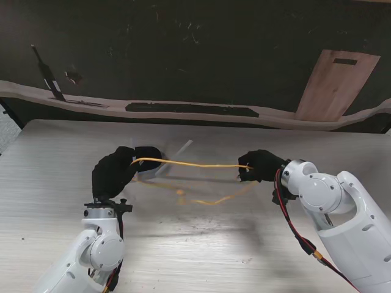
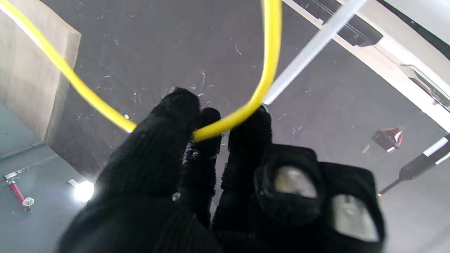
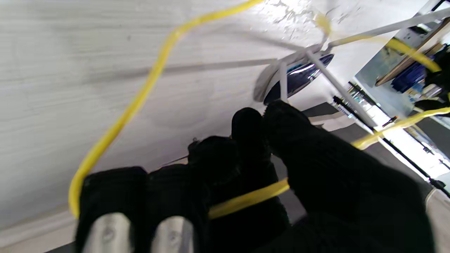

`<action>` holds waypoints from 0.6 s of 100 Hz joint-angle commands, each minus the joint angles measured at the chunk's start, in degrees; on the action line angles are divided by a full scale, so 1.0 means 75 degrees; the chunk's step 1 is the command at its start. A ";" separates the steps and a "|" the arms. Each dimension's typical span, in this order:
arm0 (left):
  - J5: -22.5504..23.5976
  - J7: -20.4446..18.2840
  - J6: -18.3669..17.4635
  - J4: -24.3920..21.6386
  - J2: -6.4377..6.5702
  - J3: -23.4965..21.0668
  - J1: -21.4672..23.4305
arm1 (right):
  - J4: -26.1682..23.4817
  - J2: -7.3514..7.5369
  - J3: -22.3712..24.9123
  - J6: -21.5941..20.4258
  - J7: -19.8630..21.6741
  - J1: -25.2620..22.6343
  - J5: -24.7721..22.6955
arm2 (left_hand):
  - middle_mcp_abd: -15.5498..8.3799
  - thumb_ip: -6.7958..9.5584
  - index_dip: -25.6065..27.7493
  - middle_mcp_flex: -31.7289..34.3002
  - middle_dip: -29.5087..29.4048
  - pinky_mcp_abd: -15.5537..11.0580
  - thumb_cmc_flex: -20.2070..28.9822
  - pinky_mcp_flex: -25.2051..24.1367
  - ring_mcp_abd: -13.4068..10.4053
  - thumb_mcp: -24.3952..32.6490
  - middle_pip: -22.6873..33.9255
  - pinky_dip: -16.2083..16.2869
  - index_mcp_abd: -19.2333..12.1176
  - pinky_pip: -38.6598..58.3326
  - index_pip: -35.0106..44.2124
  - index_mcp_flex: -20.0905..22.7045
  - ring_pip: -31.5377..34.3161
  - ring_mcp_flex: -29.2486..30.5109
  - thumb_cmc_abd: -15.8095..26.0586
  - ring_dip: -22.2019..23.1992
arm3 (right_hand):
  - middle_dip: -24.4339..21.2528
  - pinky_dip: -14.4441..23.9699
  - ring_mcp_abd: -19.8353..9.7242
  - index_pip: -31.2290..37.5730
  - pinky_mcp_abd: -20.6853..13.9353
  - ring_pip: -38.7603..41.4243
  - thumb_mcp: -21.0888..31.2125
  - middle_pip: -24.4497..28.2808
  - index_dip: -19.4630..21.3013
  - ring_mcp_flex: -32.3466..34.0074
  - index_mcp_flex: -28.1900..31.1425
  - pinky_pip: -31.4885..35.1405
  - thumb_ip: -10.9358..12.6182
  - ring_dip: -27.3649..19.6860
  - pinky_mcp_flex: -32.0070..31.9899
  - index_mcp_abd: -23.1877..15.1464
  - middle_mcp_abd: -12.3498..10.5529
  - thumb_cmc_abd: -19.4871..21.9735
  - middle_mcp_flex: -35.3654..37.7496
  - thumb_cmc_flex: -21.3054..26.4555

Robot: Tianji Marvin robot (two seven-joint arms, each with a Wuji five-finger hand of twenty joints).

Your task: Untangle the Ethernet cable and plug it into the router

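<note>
A yellow Ethernet cable is stretched in the air between my two black-gloved hands. My left hand is shut on one part of it; the left wrist view shows the cable pinched between thumb and fingers. My right hand is shut on another part, with the cable crossing its palm. The cable's two loose ends hang below my hands, blurred. The router, dark with white antennas, sits just behind the left hand, partly hidden; it shows as a glossy dark body in the right wrist view.
The pale wood-grain table stretches from side to side. Beyond its far edge lie a dark floor, a wooden board at the far right and a black tool at the far left.
</note>
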 commanded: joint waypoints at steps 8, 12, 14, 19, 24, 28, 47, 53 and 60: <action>-0.0042 0.0004 0.0151 0.0044 0.0078 -0.0077 -0.0004 | 0.0110 0.0035 0.0190 -0.0074 -0.0148 -0.0138 -0.0049 | -0.0071 0.0466 0.0061 0.0303 0.0084 -0.1254 0.0728 0.0334 0.0764 0.1061 0.0217 -0.0069 -0.0091 0.1910 0.0209 0.0117 0.0919 0.0310 0.0450 0.0094 | 0.0172 0.0168 -0.0850 -0.0058 -0.0608 0.0204 0.0174 0.0856 -0.0136 -0.0221 0.0065 0.1757 0.0062 0.0167 0.0290 -0.0187 0.1483 0.0019 0.0838 -0.0133; -0.0042 -0.0001 0.0152 0.0053 0.0079 -0.0067 -0.0012 | 0.0112 0.0018 0.0215 -0.0120 -0.0235 -0.0161 -0.0031 | -0.0088 0.0464 0.0077 0.0295 0.0083 -0.1243 0.0709 0.0330 0.0762 0.1103 0.0220 -0.0089 -0.0083 0.1910 0.0242 0.0105 0.0895 0.0309 0.0443 0.0084 | 0.0169 0.0172 -0.0846 -0.0055 -0.0601 0.0203 0.0177 0.0857 -0.0141 -0.0222 0.0072 0.1757 0.0056 0.0172 0.0289 -0.0190 0.1483 0.0027 0.0840 -0.0153; -0.0053 -0.0017 0.0141 0.0050 0.0079 -0.0065 -0.0012 | 0.0115 0.0010 0.0226 -0.0151 -0.0279 -0.0171 -0.0023 | -0.0094 0.0462 0.0080 0.0284 0.0082 -0.1236 0.0701 0.0327 0.0762 0.1118 0.0217 -0.0100 -0.0066 0.1910 0.0251 0.0096 0.0881 0.0307 0.0445 0.0078 | 0.0168 0.0173 -0.0843 -0.0053 -0.0598 0.0202 0.0177 0.0857 -0.0144 -0.0222 0.0077 0.1757 0.0052 0.0174 0.0288 -0.0190 0.1482 0.0037 0.0842 -0.0168; -0.0102 -0.0116 0.0099 0.0019 0.0084 -0.0070 0.0001 | 0.0123 -0.0005 0.0248 -0.0229 -0.0347 -0.0187 0.0029 | -0.0110 0.0440 0.0083 0.0235 0.0074 -0.1171 0.0676 0.0307 0.0787 0.1155 0.0199 -0.0210 -0.0004 0.1910 0.0276 0.0057 0.0772 0.0309 0.0455 0.0034 | 0.0161 0.0174 -0.0841 -0.0044 -0.0589 0.0200 0.0168 0.0857 -0.0156 -0.0221 0.0104 0.1757 0.0035 0.0182 0.0287 -0.0203 0.1477 0.0072 0.0850 -0.0241; -0.0180 -0.0328 0.0021 -0.0052 0.0103 -0.0098 0.0042 | 0.0129 -0.0020 0.0261 -0.0287 -0.0389 -0.0197 0.0198 | -0.0126 0.0416 0.0091 0.0179 0.0062 -0.1096 0.0677 0.0289 0.0808 0.1148 0.0173 -0.0383 0.0078 0.1910 0.0297 0.0015 0.0689 0.0309 0.0494 0.0003 | 0.0158 0.0171 -0.0840 -0.0043 -0.0581 0.0196 0.0178 0.0855 -0.0165 -0.0221 0.0112 0.1757 0.0033 0.0185 0.0285 -0.0206 0.1477 0.0082 0.0852 -0.0256; -0.0264 -0.0490 -0.0074 -0.0101 0.0114 -0.0119 0.0069 | 0.0130 -0.0034 0.0262 -0.0317 -0.0416 -0.0205 0.0411 | -0.0130 0.0391 0.0103 0.0143 0.0050 -0.1053 0.0703 0.0277 0.0820 0.1081 0.0157 -0.0536 0.0135 0.1910 0.0305 -0.0031 0.0624 0.0315 0.0542 -0.0019 | 0.0154 0.0165 -0.0830 -0.0046 -0.0566 0.0190 0.0189 0.0855 -0.0178 -0.0221 0.0115 0.1757 0.0030 0.0188 0.0281 -0.0184 0.1477 0.0089 0.0852 -0.0269; -0.1112 -0.1362 -0.0755 -0.0327 0.0111 -0.0233 0.0190 | 0.0159 -0.0148 0.0164 -0.0521 -0.0730 -0.0222 0.1368 | -0.0083 0.0381 0.0132 -0.0058 0.0018 -0.0841 0.1066 0.0238 0.0862 0.0360 0.0077 -0.1074 0.0327 0.1910 0.0246 -0.0237 0.0366 0.0309 0.0938 -0.0061 | 0.0113 0.0001 -0.0721 -0.0013 -0.0430 0.0130 0.0247 0.0799 -0.0212 -0.0221 0.0129 0.1757 0.0006 0.0155 0.0255 -0.0192 0.1527 0.0103 0.0772 -0.0325; -0.1309 -0.1602 -0.0857 -0.0380 0.0120 -0.0256 0.0215 | 0.0197 -0.0178 0.0115 -0.0570 -0.0864 -0.0196 0.1376 | -0.0073 0.0428 0.0146 -0.0112 0.0016 -0.0807 0.1201 0.0227 0.0866 0.0060 0.0052 -0.1223 0.0352 0.1910 0.0213 -0.0285 0.0275 0.0309 0.1063 -0.0062 | 0.0107 -0.0031 -0.0712 -0.0012 -0.0415 0.0118 0.0252 0.0789 -0.0215 -0.0221 0.0120 0.1757 0.0001 0.0142 0.0250 -0.0207 0.1535 0.0106 0.0762 -0.0345; -0.1505 -0.1829 -0.0943 -0.0416 0.0131 -0.0257 0.0219 | 0.0254 -0.0195 0.0069 -0.0561 -0.0933 -0.0143 0.1373 | -0.0071 0.0408 0.0147 -0.0146 0.0013 -0.0804 0.1226 0.0219 0.0865 -0.0012 0.0038 -0.1263 0.0404 0.1892 0.0194 -0.0331 0.0221 0.0306 0.1139 -0.0076 | 0.0092 -0.0106 -0.0670 -0.0009 -0.0378 0.0088 0.0260 0.0750 -0.0217 -0.0222 0.0099 0.1757 -0.0005 0.0107 0.0237 -0.0222 0.1559 0.0150 0.0695 -0.0354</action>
